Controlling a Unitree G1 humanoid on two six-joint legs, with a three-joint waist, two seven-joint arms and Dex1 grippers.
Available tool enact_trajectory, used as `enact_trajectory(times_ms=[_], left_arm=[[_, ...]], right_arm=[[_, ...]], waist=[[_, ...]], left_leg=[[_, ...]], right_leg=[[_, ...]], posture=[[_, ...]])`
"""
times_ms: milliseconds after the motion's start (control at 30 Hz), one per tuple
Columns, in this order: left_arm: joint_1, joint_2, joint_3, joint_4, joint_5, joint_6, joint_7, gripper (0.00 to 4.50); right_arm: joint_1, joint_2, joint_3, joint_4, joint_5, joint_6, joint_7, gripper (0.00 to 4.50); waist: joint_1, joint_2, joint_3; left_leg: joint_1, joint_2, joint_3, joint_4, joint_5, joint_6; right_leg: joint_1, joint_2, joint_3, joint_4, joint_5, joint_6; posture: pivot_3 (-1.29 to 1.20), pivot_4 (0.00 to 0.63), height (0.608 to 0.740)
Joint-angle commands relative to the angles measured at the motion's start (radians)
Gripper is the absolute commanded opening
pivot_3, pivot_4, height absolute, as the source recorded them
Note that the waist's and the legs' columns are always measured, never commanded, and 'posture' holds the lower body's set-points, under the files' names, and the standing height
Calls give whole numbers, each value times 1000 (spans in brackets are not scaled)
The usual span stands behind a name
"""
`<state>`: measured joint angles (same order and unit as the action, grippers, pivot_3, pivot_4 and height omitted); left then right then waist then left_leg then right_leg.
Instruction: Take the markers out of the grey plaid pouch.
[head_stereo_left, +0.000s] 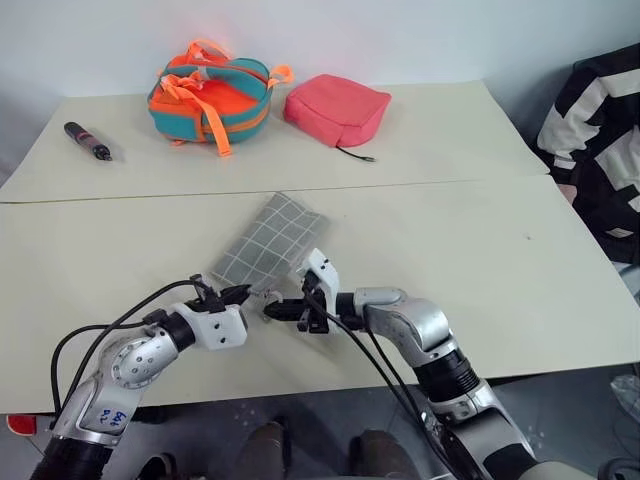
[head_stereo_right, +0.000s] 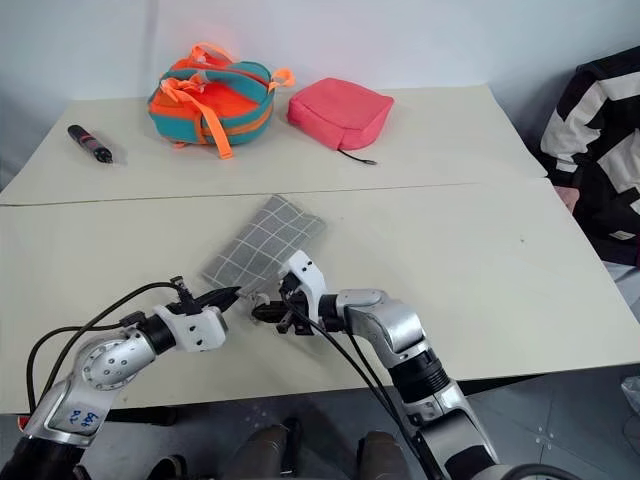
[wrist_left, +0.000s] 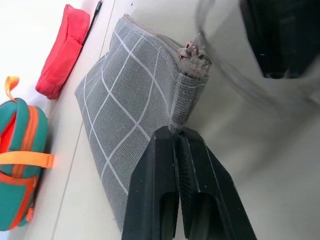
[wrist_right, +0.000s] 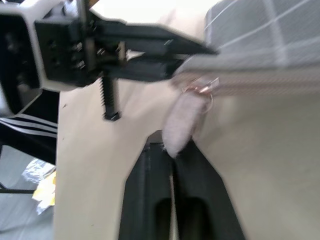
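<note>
Both pincers meet at the near corner of the grey plaid pouch (head_stereo_left: 268, 240): my left pincer (wrist_left: 176, 134) clamps the fabric end, my right pincer (wrist_right: 172, 147) pinches the zip's pale tab. I'd pull steadily along the zip, keeping my left firm.

The grey plaid pouch (wrist_left: 130, 110) is soft woven cloth, a bit rough, with thin white lines. Its ring pull (wrist_right: 202, 90) is shiny metal. The table (head_stereo_left: 520, 290) is smooth and matt. The pink-red pouch (head_stereo_left: 337, 108) and the orange-and-teal bag (head_stereo_left: 210, 95) are cloth too.
</note>
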<state>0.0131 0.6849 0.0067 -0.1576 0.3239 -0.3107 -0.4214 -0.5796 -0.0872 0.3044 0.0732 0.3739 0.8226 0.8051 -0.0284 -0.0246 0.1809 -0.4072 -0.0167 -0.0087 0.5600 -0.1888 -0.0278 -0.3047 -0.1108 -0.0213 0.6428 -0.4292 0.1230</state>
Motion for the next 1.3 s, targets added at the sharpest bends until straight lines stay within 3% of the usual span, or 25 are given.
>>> enact_trajectory(times_ms=[33, 267, 633, 833, 933, 1033, 1133, 1300], left_arm=[[48, 25, 46, -48, -132, -31, -66, 0], [145, 116, 159, 14, -304, -135, -180, 0], [236, 98, 234, -67, -503, -110, -264, 0], [235, 84, 262, -55, -523, -96, -265, 0], [221, 69, 243, -79, -551, -44, -268, 0], [209, 49, 221, -98, -554, -15, -271, 0], [195, 29, 215, -123, -584, 40, -273, 0], [166, -2, 224, -168, -691, 155, -278, 0]], right_arm=[[-48, -17, -44, 29, 1, -61, 11, 30], [-145, -161, -75, 133, -16, -167, 128, 30], [-335, -300, -148, 630, -176, -526, 126, 30], [-333, -306, -149, 647, -195, -559, 170, 30], [-308, -322, -136, 567, -170, -522, 266, 30], [-276, -356, -140, 466, -130, -479, 373, 697], [-252, -407, -137, 393, -144, -491, 417, 1703], [-342, -409, -250, 391, -99, -524, 348, 1703]], waist=[[-2, -2, 1], [0, -3, 2], [-1, -5, 4], [-4, -5, 4], [-3, -5, 4], [-2, -4, 5], [2, -4, 5], [-3, -1, 7]], left_leg=[[0, 0, 0, 0, 0, 0], [0, 2, 2, 0, -1, 1], [0, 4, 9, 2, -3, 8], [0, 9, 14, 5, -5, 8], [0, 11, 16, 9, -8, 9], [0, 12, 17, 14, -11, 9], [-1, 13, 17, 17, -14, 11], [-1, 13, 18, 18, -15, 11]], right_leg=[[0, 0, 0, 0, 0, 0], [0, 0, 0, -3, 1, -1], [1, 0, 0, -8, 3, 0], [1, 2, -1, -9, 3, -1], [1, 3, 0, -9, 4, -1], [2, 4, 0, -9, 4, -1], [3, 3, 0, -9, 4, 0], [4, 4, 0, -12, 6, -1]], posture=[[0, 150, 740], [0, 150, 740], [0, 150, 740], [0, 150, 740], [0, 150, 740], [0, 150, 740], [0, 150, 740], [0, 150, 740]])
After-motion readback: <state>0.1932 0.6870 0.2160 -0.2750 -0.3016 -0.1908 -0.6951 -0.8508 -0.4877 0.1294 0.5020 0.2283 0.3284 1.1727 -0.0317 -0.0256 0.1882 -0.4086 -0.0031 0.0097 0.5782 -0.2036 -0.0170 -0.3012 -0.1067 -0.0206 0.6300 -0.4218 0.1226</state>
